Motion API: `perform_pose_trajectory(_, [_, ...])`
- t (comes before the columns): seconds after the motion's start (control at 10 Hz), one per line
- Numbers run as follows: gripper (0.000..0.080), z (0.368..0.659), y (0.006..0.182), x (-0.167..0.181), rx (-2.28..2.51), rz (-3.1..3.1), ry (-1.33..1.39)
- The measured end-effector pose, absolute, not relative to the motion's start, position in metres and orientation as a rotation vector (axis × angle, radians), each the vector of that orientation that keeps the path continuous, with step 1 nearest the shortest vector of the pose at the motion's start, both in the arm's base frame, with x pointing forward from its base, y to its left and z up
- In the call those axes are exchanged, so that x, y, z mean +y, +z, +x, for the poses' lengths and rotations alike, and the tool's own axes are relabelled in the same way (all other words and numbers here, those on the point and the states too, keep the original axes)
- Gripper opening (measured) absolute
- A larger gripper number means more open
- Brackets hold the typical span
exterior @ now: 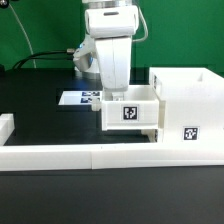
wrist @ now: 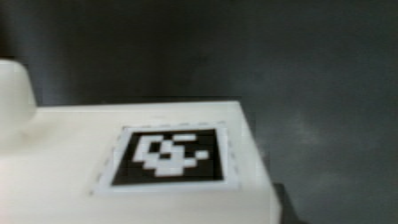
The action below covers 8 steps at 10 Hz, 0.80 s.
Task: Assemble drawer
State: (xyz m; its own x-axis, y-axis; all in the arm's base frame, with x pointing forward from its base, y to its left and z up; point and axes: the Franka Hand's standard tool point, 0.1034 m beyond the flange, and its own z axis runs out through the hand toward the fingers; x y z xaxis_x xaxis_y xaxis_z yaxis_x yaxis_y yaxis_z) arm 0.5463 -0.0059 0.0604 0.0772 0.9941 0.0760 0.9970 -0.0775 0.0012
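The gripper [exterior: 117, 97] reaches down to a shallow white drawer pulled out of the tall housing [exterior: 188, 100] on the exterior view's right — its tagged face toward the camera. Whether the fingers are spread or closed cannot be told; the wrist view shows only a blurred tag [wrist: 173, 155] on a white surface — the drawer's long axis is unclear.
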Motion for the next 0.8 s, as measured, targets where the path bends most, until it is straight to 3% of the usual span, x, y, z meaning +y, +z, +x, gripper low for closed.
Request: perform_pose_trajectory(0.8, [0.0042,0.5379,0.0567,0.0005,-2.1,-2.238,-0.057])
